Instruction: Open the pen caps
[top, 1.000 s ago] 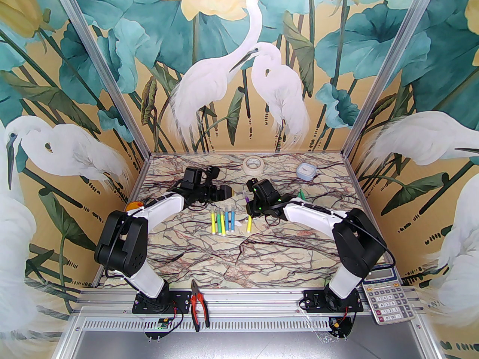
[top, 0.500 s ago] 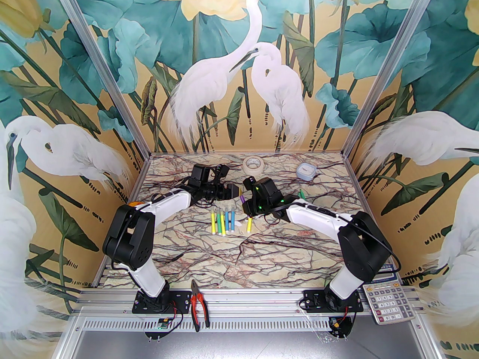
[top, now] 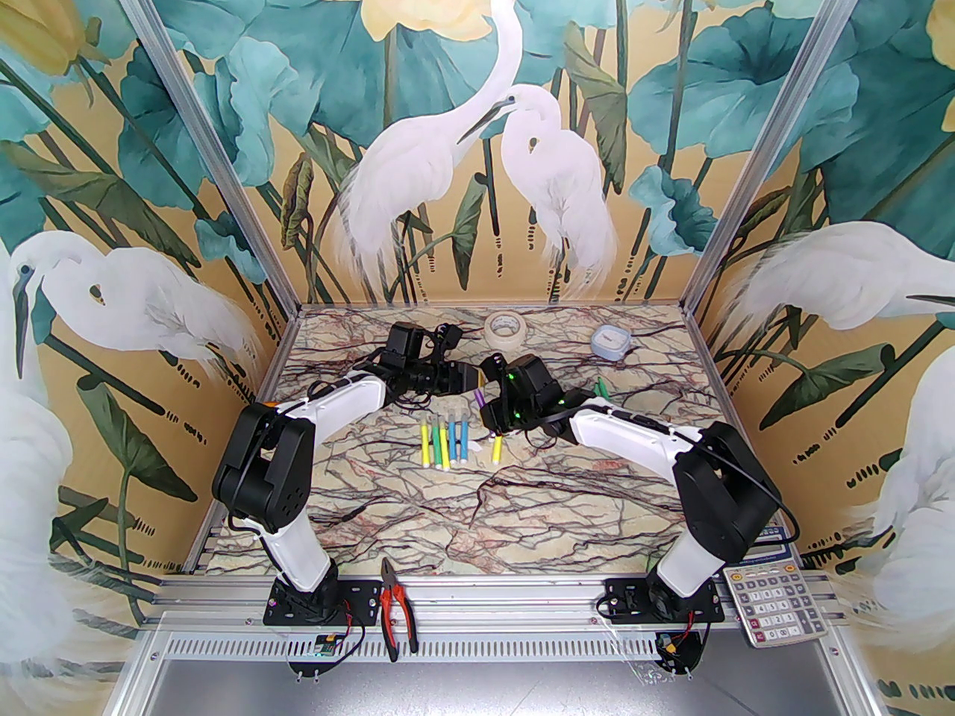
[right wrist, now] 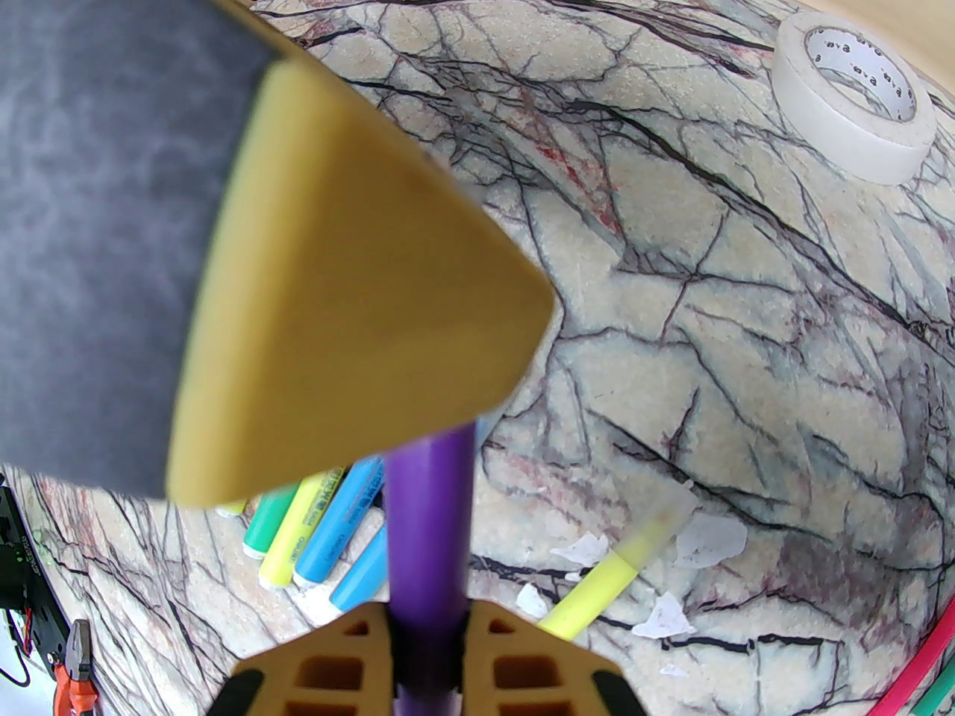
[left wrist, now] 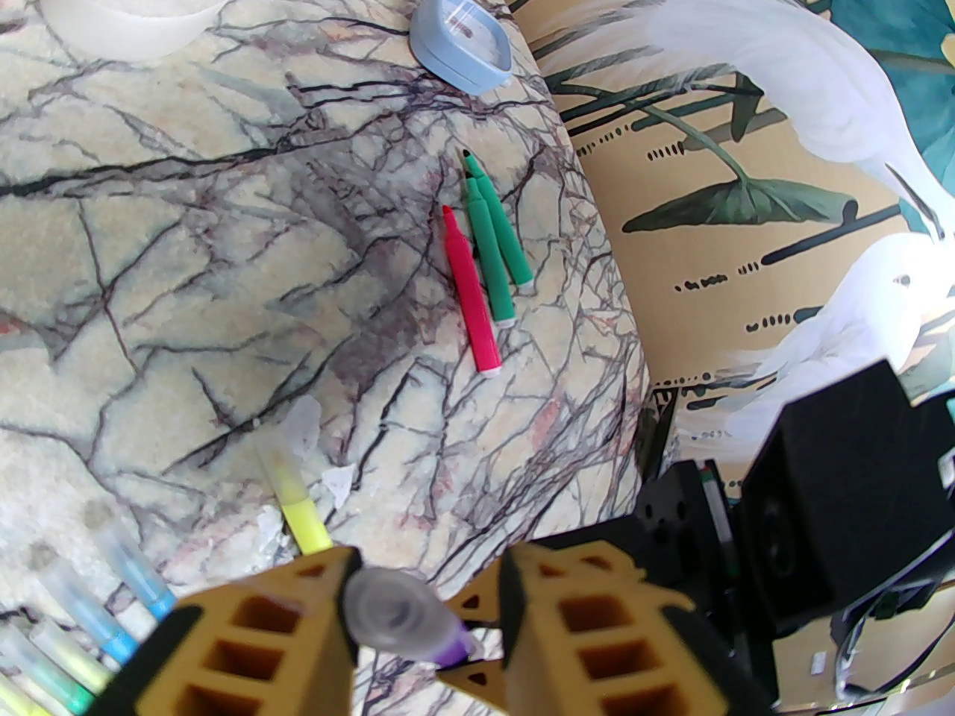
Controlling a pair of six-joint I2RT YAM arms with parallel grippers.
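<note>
Straddling cap [left wrist: 392, 612] of purple pen [right wrist: 429, 519], L gripper [left wrist: 429, 586] jaws apart; R gripper [right wrist: 425, 635] clamped on pen.

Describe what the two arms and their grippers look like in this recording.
Both the left arm and right arm have white shell links joined by bulky black joint housings, with thin black cables running alongside. Green lights glow on the right wrist. The left gripper and right gripper carry mustard-yellow plastic fingers with rectangular lattice cut-outs and black trim.
</note>
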